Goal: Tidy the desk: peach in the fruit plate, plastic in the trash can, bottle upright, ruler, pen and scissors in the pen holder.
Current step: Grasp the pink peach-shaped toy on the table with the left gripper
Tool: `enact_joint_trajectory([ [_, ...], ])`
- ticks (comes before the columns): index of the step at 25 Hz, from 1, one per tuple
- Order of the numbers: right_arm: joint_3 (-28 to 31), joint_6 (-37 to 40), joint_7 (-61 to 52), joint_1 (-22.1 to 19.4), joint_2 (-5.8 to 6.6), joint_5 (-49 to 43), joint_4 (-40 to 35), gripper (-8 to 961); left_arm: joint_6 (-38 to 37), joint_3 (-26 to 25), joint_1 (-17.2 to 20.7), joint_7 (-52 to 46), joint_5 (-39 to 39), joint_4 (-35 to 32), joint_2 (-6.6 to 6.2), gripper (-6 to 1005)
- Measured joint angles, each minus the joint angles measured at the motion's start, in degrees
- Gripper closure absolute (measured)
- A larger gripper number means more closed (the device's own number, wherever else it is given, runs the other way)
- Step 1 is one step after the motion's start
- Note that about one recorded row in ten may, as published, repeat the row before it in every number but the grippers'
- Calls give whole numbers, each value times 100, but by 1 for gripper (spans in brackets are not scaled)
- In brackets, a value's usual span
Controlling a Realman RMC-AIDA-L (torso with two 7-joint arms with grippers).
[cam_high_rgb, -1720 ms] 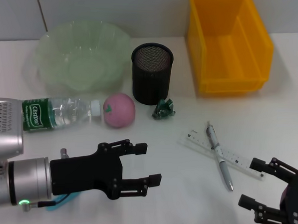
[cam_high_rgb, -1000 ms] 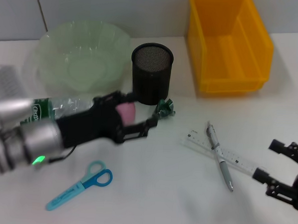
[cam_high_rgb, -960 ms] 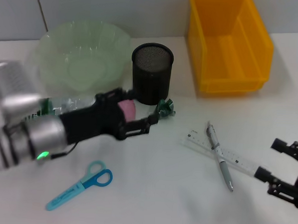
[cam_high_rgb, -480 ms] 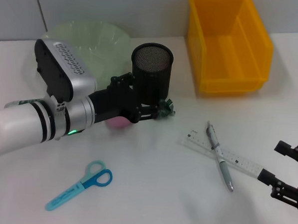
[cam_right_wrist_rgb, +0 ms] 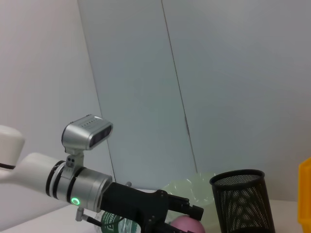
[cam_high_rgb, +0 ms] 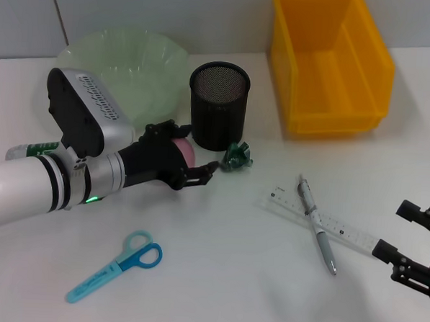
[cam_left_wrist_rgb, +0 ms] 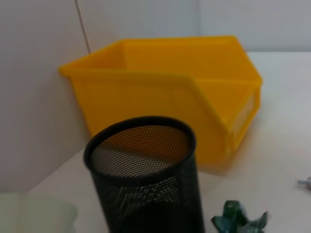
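The left gripper (cam_high_rgb: 181,155), fingers apart, straddles the round pink peach (cam_high_rgb: 182,149), which lies just beside the black mesh pen holder (cam_high_rgb: 219,105). The right gripper (cam_high_rgb: 411,247), also spread, waits far from the holder.

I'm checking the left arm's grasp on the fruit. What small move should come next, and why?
Probably close the left hand on the pink peach: its black fingers sit on either side of the fruit and look open. The pale green fruit plate lies just behind. The right hand waits near the table's right edge.
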State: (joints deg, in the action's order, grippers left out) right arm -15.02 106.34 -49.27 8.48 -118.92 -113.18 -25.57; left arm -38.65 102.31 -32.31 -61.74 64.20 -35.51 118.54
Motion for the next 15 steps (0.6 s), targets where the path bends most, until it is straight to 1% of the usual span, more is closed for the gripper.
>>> enact_joint_trajectory([
  [1, 0, 0, 0, 0, 0, 0, 0, 121, 0, 0, 0, 0, 0, 0, 0, 226],
  [2, 0, -1, -1, 8, 0, -5, 0, 121, 267, 8, 8, -90, 197, -38, 4, 227],
  [3, 0, -6, -1, 16, 0, -12, 0, 121, 267, 8, 8, -90, 197, -38, 4, 229],
  [5, 0, -24, -3, 35, 0, -25, 0, 122, 675, 89, 105, -43, 238, -223, 26, 232],
  [11, 0, -46, -4, 55, 0, -30, 4, 123, 783, 148, 147, -2, 247, -281, 18, 240],
  [14, 0, -50, -4, 58, 0, -34, 26, 123, 775, 157, 258, 274, 256, -417, 16, 244],
  [15, 0, -50, -4, 58, 0, -34, 26, 124, 767, 157, 274, 305, 257, -442, 11, 264],
])
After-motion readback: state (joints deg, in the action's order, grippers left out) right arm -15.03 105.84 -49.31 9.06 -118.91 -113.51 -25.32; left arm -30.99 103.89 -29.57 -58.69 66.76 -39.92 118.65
